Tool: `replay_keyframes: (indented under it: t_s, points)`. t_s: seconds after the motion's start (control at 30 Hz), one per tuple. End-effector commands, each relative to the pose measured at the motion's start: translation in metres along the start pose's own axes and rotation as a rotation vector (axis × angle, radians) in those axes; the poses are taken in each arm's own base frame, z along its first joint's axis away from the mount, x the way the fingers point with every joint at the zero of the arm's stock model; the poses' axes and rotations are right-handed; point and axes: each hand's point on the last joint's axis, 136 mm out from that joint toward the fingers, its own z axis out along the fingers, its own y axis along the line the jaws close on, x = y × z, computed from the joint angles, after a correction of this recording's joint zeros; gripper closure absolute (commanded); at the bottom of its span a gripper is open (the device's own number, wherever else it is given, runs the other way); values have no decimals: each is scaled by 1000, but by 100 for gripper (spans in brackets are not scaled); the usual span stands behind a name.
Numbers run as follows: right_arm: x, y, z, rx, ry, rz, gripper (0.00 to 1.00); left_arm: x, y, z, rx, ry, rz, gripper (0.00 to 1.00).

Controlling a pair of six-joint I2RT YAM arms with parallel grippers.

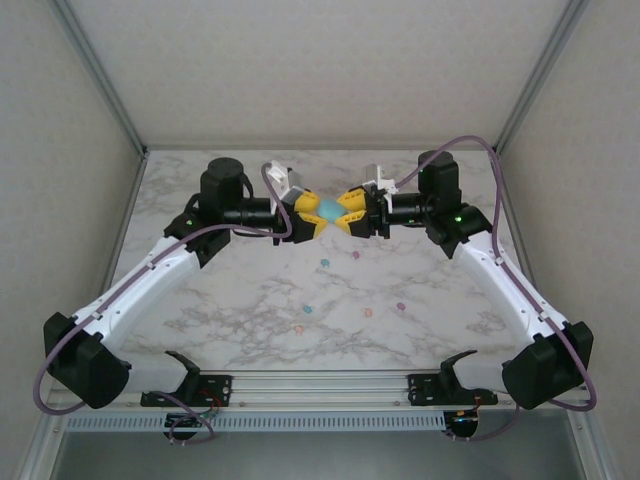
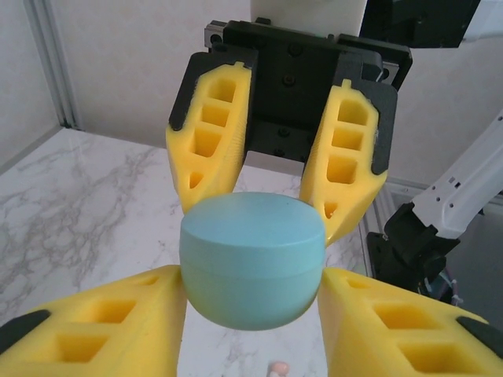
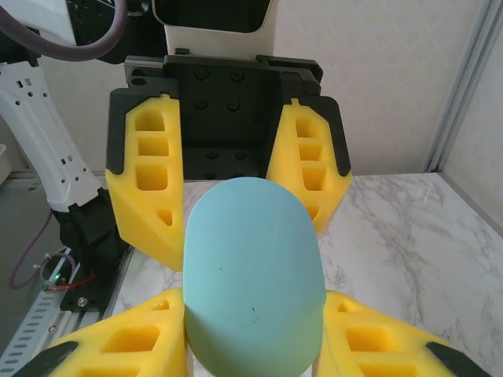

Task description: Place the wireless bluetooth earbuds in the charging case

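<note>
Overhead view from behind, 2 opposed close wrist views, sharing teal case (image 2: 251, 271)

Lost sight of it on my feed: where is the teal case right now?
In the top view, the teal case hangs over the back centre of the table, gripped between the left gripper and the right gripper.

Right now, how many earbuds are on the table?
6, loose on the table: far teal, far purple, near teal, left orange, right orange, near purple. Others may be hidden.
</note>
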Motion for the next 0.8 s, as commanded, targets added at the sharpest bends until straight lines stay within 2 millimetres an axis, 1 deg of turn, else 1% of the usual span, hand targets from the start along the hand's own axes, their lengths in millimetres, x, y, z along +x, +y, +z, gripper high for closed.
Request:
replay_keyframes:
  t_s: [0.0,0.07,0.17,0.3,0.47,0.5,0.67,0.77]
  points:
    - [-8,8,-1,-27,-19,-35,69,-11,-6,-2,37,-11,47,55]
    - [-7,8,0,-27,-18,-36,69,-10,-5,-1,35,-8,43,57]
    - [-8,6,1,-21,-21,-37,69,-11,-2,-1,25,-6,44,57]
    - [-8,5,3,-13,-24,-44,69,-10,-4,2,46,-1,33,54]
    - [-8,5,6,-17,-21,-43,69,-11,-6,5,60,1,32,54]
    - [-8,4,6,-16,-20,-42,69,-7,-6,5,62,15,18,54]
    - [-9,4,7,-11,-21,-50,69,-6,-8,6,66,21,13,50]
    - [-11,4,7,-10,-28,-53,68,-5,-8,6,65,28,9,50]
